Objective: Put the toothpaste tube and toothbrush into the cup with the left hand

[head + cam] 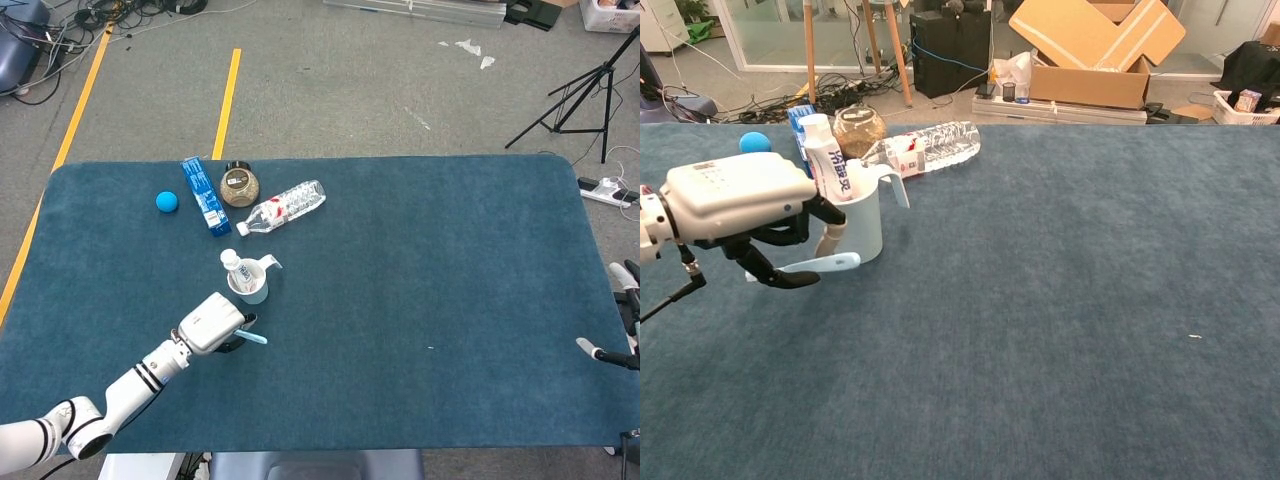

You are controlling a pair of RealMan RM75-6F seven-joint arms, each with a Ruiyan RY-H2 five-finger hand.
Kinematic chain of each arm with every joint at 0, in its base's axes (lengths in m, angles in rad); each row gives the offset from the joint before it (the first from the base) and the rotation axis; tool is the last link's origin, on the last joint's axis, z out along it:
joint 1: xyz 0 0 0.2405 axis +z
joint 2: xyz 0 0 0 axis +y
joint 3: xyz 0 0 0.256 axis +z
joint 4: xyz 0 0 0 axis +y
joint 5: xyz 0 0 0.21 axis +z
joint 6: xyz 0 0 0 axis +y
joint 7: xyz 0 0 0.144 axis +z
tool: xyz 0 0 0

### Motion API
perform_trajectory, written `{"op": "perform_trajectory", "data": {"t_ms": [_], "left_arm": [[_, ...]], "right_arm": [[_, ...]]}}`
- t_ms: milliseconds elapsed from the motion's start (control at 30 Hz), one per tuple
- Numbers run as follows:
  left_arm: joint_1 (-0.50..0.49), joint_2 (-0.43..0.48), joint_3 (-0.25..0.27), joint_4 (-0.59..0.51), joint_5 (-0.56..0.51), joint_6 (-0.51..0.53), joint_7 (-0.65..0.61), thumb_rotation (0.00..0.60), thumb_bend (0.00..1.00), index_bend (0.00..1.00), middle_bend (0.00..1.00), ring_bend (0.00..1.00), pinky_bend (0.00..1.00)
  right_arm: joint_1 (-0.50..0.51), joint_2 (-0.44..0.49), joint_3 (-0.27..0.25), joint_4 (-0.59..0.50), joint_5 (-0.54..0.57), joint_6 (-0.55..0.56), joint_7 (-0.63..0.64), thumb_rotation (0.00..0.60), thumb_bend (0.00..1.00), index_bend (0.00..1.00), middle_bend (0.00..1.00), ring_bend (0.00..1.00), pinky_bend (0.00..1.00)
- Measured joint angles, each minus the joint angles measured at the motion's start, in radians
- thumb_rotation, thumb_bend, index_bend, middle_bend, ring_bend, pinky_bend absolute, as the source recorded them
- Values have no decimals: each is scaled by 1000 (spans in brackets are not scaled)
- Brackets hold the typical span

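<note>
While the left hand (735, 200) grasps the toothbrush (820, 265), the cup (862, 222) stands just beside it.

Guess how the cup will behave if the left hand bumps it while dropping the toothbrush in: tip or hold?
Probably tips or slides easily: the cup looks like light plastic, and the upright toothpaste tube sticks well above its rim, likely raising its balance. The left hand holds the toothbrush close beside the cup, so a sideways knock seems plausible.
</note>
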Motion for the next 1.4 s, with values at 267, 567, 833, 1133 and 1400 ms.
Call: {"op": "perform_trajectory", "data": {"t_ms": [267, 567, 833, 1133, 1400], "left_arm": [[17, 83, -52, -186, -116, -30, -2, 600, 306, 564, 1000, 1000, 1000], [9, 129, -126, -309, -245, -80, -31, 600, 306, 568, 1000, 1000, 1000], [-5, 149, -193, -354, -343, -100, -71, 600, 305, 571, 1000, 1000, 1000], [-14, 164, -256, -384, -407, -89, -106, 600, 305, 577, 1000, 1000, 1000], [5, 97, -306, -346, -380, 35, -176, 600, 306, 583, 1000, 1000, 1000]], "right_arm": [[3, -4, 1, 3, 4, -3, -9, 600, 0, 0, 0, 0, 599], [3, 0, 2, 1, 9, -7, -6, 600, 0, 0, 0, 0, 599], [3, 1, 3, 2, 10, -9, -2, 600, 0, 0, 0, 0, 599], [5, 0, 2, 1, 14, -15, -11, 600, 0, 0, 0, 0, 598], [6, 1, 4, 1, 18, -18, -9, 600, 0, 0, 0, 0, 598]]}}
